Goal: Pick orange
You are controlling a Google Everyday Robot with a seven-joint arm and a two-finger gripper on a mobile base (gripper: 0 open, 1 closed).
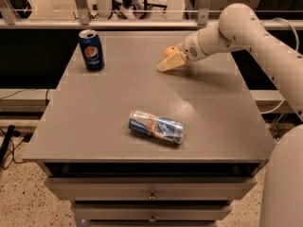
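One camera view: the orange (170,50) lies toward the table's (85,126) far right, just behind the gripper (165,65); whether it is gripped cannot be told. A blue can (91,50) stands far left; a second can (156,126) lies near centre.

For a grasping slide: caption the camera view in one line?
Gripper at the orange, far side of the grey table; upright blue can left, another can lying nearer.

Matt plastic tool (166,64) beside the smooth orange (170,50), over a dull tabletop (113,91) with glossy metal cans (91,50) (156,126).
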